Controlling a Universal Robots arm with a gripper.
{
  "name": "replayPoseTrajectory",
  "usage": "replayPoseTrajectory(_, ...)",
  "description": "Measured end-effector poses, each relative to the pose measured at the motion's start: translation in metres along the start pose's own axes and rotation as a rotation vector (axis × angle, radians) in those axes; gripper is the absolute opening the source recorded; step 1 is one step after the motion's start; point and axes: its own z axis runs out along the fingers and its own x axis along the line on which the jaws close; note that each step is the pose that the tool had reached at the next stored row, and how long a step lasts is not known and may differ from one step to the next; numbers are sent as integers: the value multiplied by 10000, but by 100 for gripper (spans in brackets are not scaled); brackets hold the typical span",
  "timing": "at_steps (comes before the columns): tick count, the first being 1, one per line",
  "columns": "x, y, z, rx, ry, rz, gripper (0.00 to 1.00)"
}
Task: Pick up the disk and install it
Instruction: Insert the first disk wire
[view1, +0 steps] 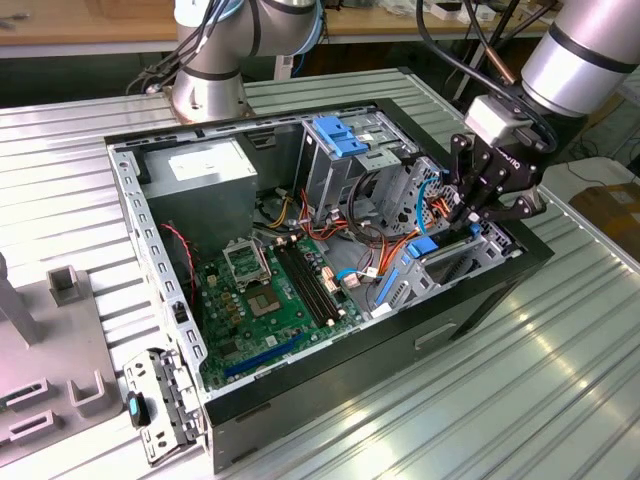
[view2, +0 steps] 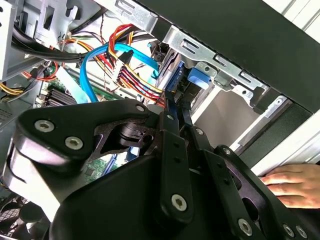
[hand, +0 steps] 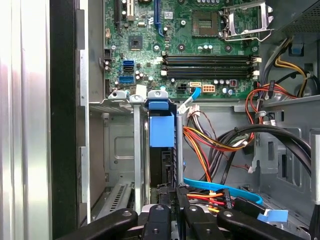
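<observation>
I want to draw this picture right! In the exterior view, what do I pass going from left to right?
small grey block → grey power-supply box → light-blue handle on top of the metal cage → gripper → brown cardboard box

Inside the drive cage (hand: 107, 106) the disk (hand: 161, 131) fills one slot, free room lies between it and the black case wall (hand: 62, 125), and orange-red wires (hand: 205, 145) with a blue cable (hand: 210, 186) crowd the cage's opposite side.
</observation>
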Motion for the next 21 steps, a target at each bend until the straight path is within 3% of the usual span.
replayPoseTrajectory(7, 2, -1, 29, -1, -8, -37, 16)
replayPoseTrajectory(12, 16, -3, 92, -4, -10, -44, 16)
replayPoseTrajectory(17, 21, -4, 110, -2, -47, -45, 18)
replayPoseTrajectory(18, 18, -3, 72, -3, -37, -44, 24)
replayPoseTrajectory(20, 12, 5, -165, -3, -35, -45, 24)
replayPoseTrajectory(21, 12, 5, -173, -3, -37, -45, 23)
